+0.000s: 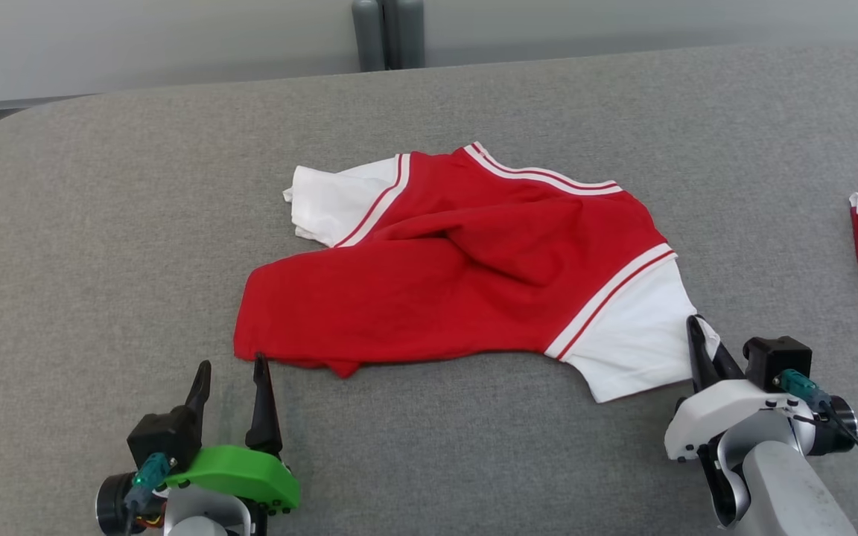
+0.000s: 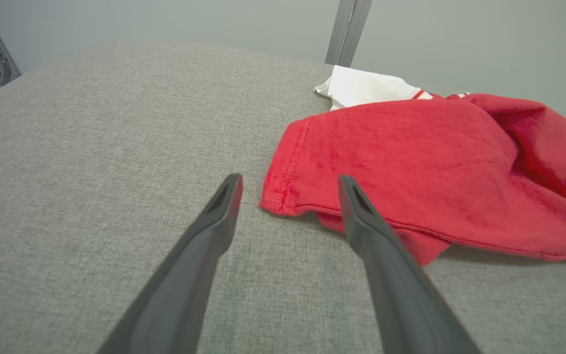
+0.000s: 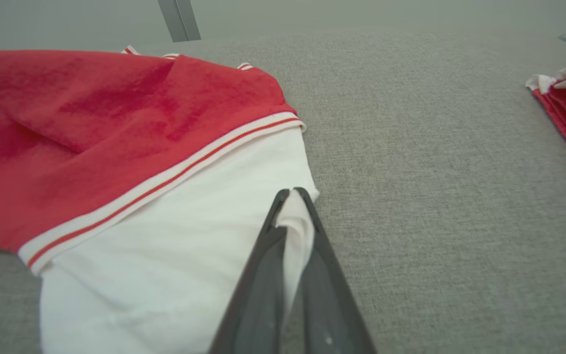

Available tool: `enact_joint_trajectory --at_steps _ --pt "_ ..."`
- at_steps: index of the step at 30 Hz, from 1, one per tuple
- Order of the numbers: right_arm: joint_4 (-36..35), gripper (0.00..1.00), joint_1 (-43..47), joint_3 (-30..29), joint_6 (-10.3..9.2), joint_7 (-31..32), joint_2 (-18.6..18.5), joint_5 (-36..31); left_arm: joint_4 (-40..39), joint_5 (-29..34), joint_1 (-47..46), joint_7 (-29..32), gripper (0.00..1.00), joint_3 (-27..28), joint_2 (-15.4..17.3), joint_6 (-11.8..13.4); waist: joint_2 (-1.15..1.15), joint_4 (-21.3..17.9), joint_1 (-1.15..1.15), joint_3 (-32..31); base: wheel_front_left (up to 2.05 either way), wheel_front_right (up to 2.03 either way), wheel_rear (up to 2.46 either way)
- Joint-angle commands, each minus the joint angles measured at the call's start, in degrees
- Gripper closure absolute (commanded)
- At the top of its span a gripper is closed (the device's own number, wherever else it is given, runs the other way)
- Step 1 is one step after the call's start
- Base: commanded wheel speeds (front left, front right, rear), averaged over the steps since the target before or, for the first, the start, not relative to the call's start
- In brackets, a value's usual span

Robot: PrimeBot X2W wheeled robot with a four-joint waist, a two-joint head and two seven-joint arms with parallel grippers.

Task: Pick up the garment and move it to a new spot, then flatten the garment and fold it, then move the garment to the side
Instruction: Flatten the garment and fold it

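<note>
Crumpled red knit garment [image 1: 459,283], white sleeves, lies centred on grey woven-cloth desk [image 1: 101,223]; right pincer [image 3: 293,192] clamped on soft white sleeve edge, left pincer [image 1: 232,363] spread wide beside stitched hem corner.

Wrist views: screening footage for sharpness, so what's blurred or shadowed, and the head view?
Left wrist view: left tool blurs toward the lens; shirt hem crisp, soft shadow under it. Right wrist view: right tool blurred close up. Head view: even light, no glare.
</note>
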Motion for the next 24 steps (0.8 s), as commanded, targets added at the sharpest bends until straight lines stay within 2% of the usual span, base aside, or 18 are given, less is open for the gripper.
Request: enact_joint_trajectory --at_steps 1,14,15,16,18,24 --pt "-0.5 1.00 0.6 -0.2 -0.03 -0.2 -0.1 0.6 0.6 -1.1 -1.1 0.0 0.00 0.3 0.3 0.1 0.00 -1.0 0.00 0.4 0.00 0.00 0.00" --pt "-2.9 1.00 0.1 1.7 -0.03 -0.2 -0.1 2.8 12.3 -4.6 -5.9 0.1 0.00 1.2 0.3 -0.3 0.00 -4.7 0.00 2.7 0.00 0.00 0.00" --pt "-3.0 1.00 0.0 1.9 -0.03 -0.2 -0.1 2.9 12.7 -4.6 -6.3 0.1 0.16 1.2 0.3 -0.4 0.00 -4.8 0.00 2.8 0.00 0.00 0.00" --pt "-3.1 1.00 0.0 2.0 -0.03 -0.2 -0.1 2.9 13.3 -4.5 -6.5 0.1 0.55 1.0 0.2 -0.5 0.00 -4.8 0.00 2.9 0.00 0.00 0.00" --pt "-3.3 1.00 0.1 2.2 -0.03 -0.2 -0.1 3.1 13.9 -4.4 -6.8 0.1 1.00 0.9 0.2 -0.5 0.00 -4.7 0.00 3.0 0.00 0.00 0.00" --pt "-4.4 1.00 0.1 1.8 -0.03 -0.2 -0.1 3.8 11.8 -3.0 -6.5 0.0 1.00 0.5 0.2 -1.3 0.00 -3.7 0.00 2.1 0.00 0.00 0.00"
